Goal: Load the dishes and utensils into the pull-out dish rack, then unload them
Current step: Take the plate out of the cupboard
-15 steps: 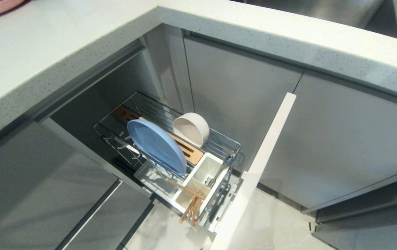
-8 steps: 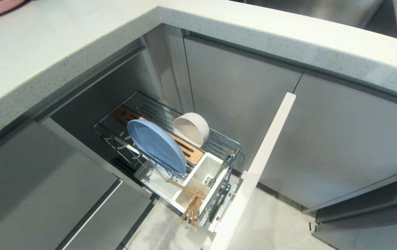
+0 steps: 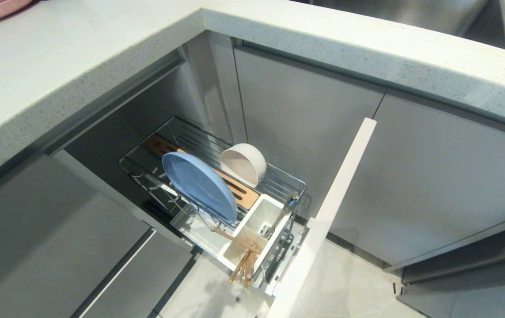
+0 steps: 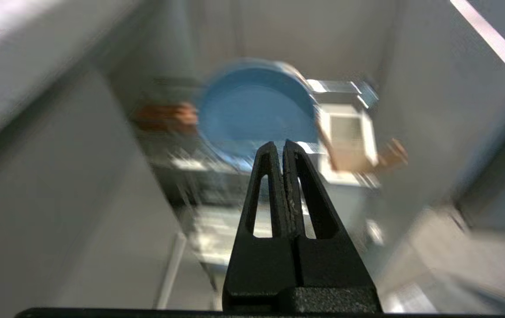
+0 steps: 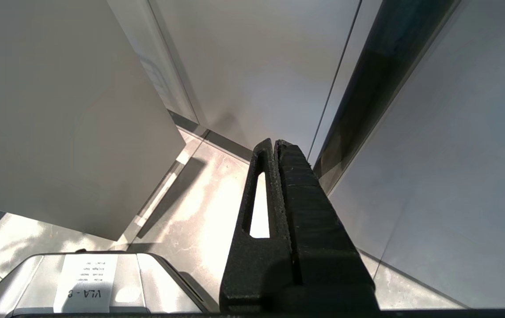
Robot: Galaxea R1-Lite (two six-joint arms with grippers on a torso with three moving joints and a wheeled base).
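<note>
While rack (image 3: 279, 179) stands pulled out, plate (image 3: 199, 185), bowl (image 3: 243, 164), chopsticks (image 3: 242, 260), spoons (image 3: 274, 225) sit inside: loading looks done, unloading left. Left gripper (image 4: 279, 148), right gripper (image 5: 274, 145): fingers together, empty.

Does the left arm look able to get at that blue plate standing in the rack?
Probably yes: the shut left pincer points at the blue plate with nothing between, though it would need to open first.
</note>
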